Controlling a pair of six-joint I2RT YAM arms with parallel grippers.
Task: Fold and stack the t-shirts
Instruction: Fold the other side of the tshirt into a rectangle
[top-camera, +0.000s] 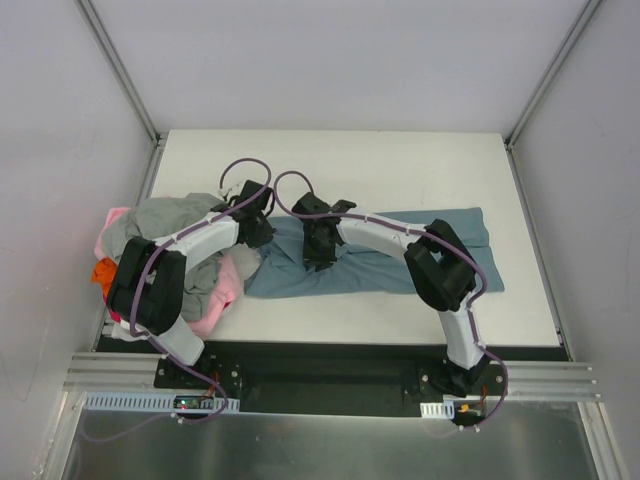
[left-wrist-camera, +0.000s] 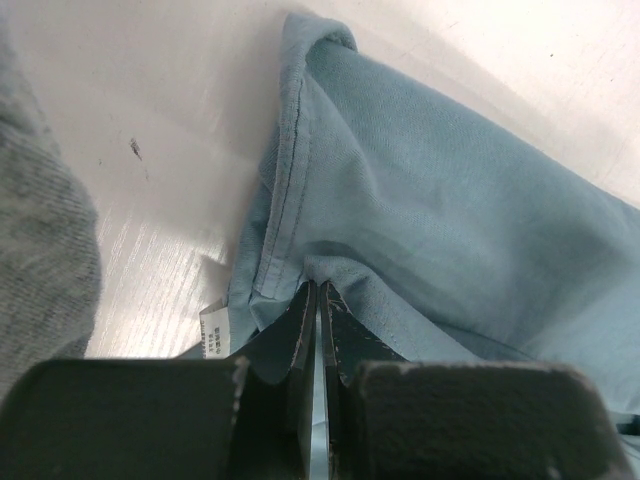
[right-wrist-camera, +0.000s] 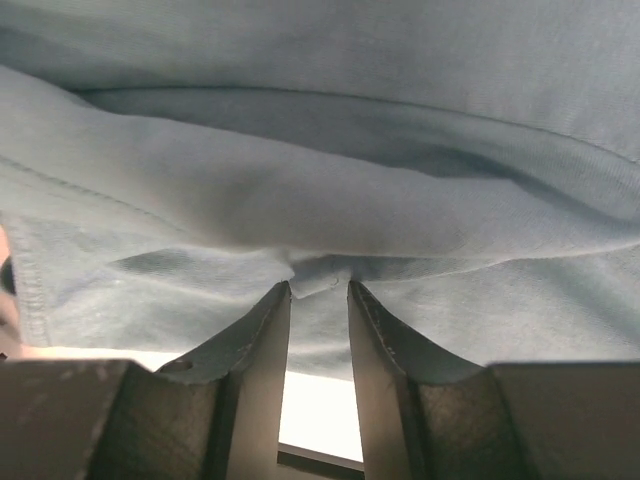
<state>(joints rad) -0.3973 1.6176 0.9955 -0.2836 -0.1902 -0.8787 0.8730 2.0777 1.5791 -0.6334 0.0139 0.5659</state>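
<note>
The slate-blue t-shirt (top-camera: 395, 268) lies spread across the middle of the white table (top-camera: 400, 165). My left gripper (top-camera: 258, 230) is at its upper left end. In the left wrist view that gripper (left-wrist-camera: 320, 286) is shut on a fold of the blue shirt (left-wrist-camera: 430, 190) beside a stitched hem, with a white label (left-wrist-camera: 215, 336) hanging close by. My right gripper (top-camera: 318, 254) rests on the shirt just right of the left one. In the right wrist view it (right-wrist-camera: 320, 286) stands open, and a small edge of the blue cloth (right-wrist-camera: 320, 150) sits between its tips.
A heap of other t-shirts lies at the table's left edge: grey (top-camera: 160, 220) on top, pink (top-camera: 215, 305) in front, orange (top-camera: 103, 270) at the far left. The grey cloth (left-wrist-camera: 40, 270) also shows in the left wrist view. Enclosure walls stand on three sides.
</note>
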